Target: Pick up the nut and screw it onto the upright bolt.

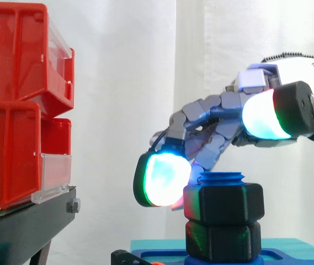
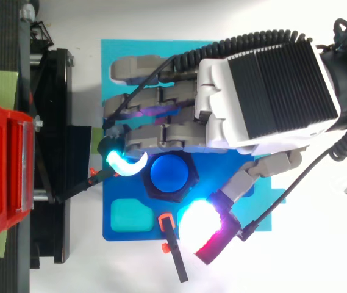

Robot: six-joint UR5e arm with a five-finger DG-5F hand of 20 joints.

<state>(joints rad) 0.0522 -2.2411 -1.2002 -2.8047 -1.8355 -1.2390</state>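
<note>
Stacked red plastic bins stand far left. The robot hand arches loosely open over the black hexagonal nut, which sits on the upright blue threaded bolt. 1 glowing fingertip meets the nut's left side. From above, the thumb pad sits just clear of it.

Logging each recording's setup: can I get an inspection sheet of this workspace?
surface: blue base.
job's things: black nut sits on the upright blue bolt, above a lower black hex piece.
clutter: small orange-and-black part at the base's edge.
hand: hand is over the bolt; open, holding nothing.
cables: black cables, one coiled, over the hand to the arm.
surroundings: red bins on a black stand; white curtain.
</note>
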